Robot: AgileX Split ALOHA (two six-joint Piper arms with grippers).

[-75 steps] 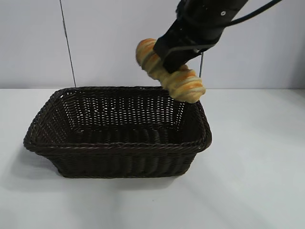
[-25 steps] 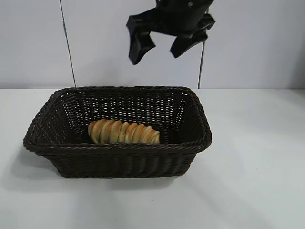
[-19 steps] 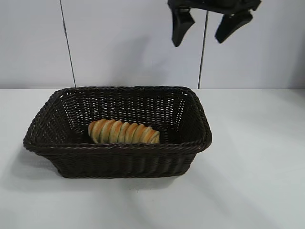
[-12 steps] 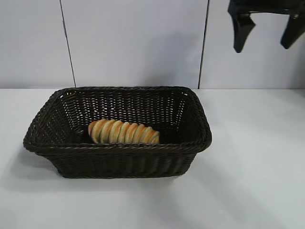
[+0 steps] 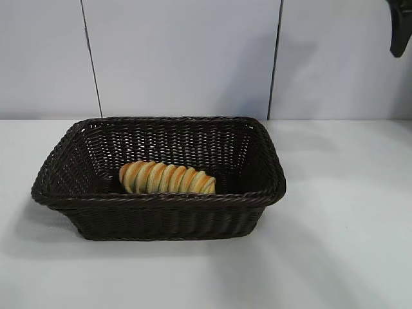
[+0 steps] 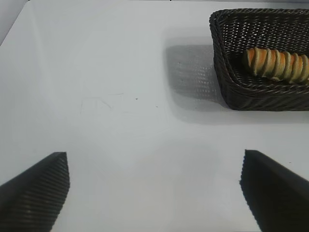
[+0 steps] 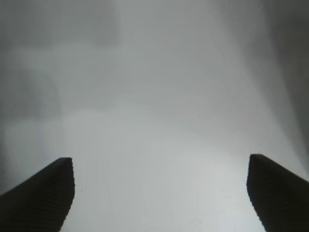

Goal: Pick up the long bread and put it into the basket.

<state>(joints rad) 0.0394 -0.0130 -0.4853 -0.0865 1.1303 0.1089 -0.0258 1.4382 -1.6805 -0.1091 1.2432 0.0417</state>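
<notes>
Bread down flat inside basket. Right tool up high, spread wide, empty; left tool likewise. Little left to spoil, bar snagging wicker.

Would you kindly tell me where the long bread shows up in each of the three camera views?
Exterior view: long bread lies inside the basket, behind its near wall.
Left wrist view: long bread at the upper right, inside the basket.
Right wrist view: not in it.
Shared landmark: the basket, in the exterior and left wrist views.
</notes>
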